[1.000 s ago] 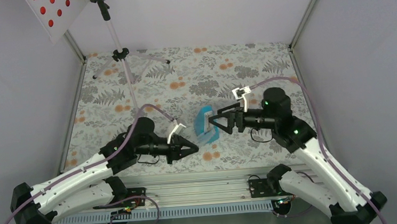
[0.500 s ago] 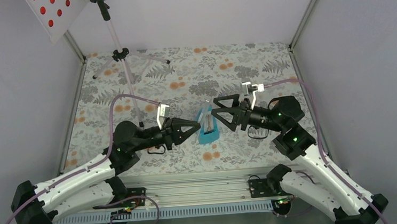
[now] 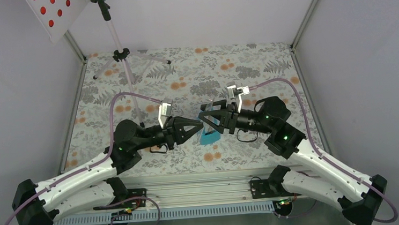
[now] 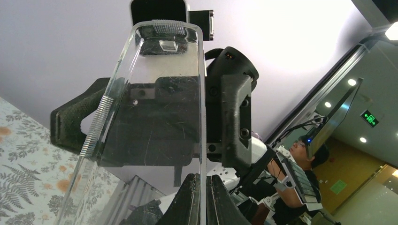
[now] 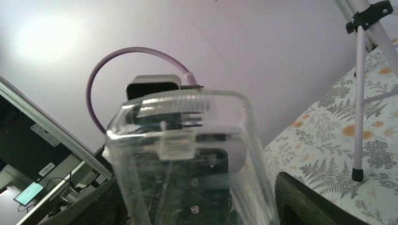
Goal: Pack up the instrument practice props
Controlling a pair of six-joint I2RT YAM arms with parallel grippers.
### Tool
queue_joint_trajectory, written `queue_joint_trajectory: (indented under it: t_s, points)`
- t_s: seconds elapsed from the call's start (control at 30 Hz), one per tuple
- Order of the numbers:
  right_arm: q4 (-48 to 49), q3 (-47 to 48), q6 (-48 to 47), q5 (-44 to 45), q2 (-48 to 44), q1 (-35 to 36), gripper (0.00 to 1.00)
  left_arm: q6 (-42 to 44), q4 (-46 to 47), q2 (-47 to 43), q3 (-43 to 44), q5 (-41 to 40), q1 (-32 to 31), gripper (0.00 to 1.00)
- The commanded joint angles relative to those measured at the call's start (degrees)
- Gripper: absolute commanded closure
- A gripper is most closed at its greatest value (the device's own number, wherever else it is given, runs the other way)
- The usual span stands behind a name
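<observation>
Between the two grippers, which meet tip to tip, sits the turquoise metronome (image 3: 208,138). Only its lower body shows below the right gripper (image 3: 205,120). I cannot tell whether its base rests on the table (image 3: 248,71).

A clear cover (image 4: 155,93) stands upright between the fingers in both wrist views. It is narrow and ribbed at the top and widens downward.

1. Left gripper (image 4: 202,199): the jaws are narrow and pinch one side edge of the clear cover low down.
2. Right gripper: the fingers (image 5: 305,204) stand wide, one on each side of the cover. I cannot tell whether the pads press on it.

Through the cover each wrist camera shows the opposite gripper and some of the background. I cannot make out anything held inside it.

Open floral table lies ahead of, behind and to the outer side of each gripper. The right-hand rail and wall are well apart from the right gripper.

Beyond the left gripper, toward the far left corner, stands the music stand (image 3: 121,57) on its spread tripod. One leg (image 5: 359,117) crosses the right wrist view. Its pale perforated desk (image 3: 52,14) is tilted near the wall, and red shows through the holes.
</observation>
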Motion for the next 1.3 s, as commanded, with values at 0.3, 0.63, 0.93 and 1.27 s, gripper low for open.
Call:
queue_joint_trajectory:
  t_s: [0.3,0.63,0.93,1.27]
  points:
    - [0.83,2.68,-2.0,5.51,0.18,2.11,0.42,1.23,1.09,-0.63,2.3,0.4,-0.64,0.98]
    - [0.67,2.7,-2.7,4.69,-0.5,2.23,0.57,1.54,0.56,-0.95,2.35,0.09,-0.89,0.98]
    - [0.13,1.04,-4.97,6.06,-2.25,2.2,0.68,3.1,-3.84,-1.25,3.42,-1.6,-0.98,0.97]
    - [-5.05,-1.5,-10.01,11.77,-5.67,2.25,0.67,8.26,-17.63,-4.17,6.86,-8.31,-0.94,0.36]
